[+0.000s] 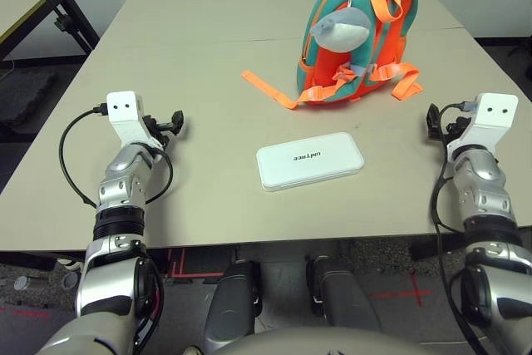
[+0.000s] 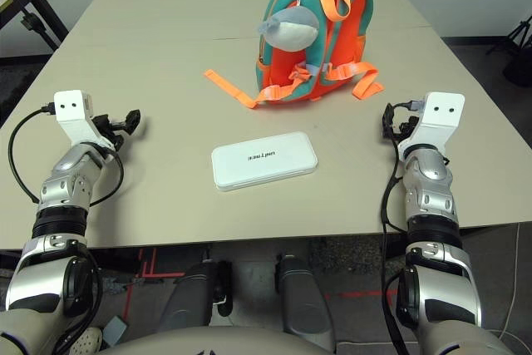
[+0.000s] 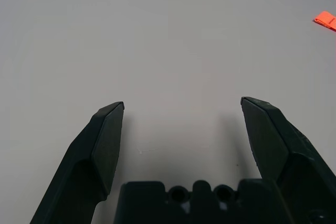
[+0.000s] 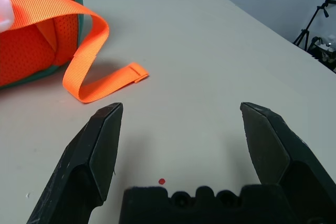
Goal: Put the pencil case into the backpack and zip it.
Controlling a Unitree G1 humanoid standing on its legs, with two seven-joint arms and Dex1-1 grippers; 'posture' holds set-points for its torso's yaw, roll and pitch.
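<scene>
Pencil case: laid flat, long axis three-to-nine, midway between spread, empty left claw and right claw; backpack at twelve.

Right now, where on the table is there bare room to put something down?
The table is bare between the left gripper and the pencil case, between the case and the right gripper, and over the far left behind the left gripper. It is crowded around the backpack, whose orange straps spread onto the tabletop.
</scene>
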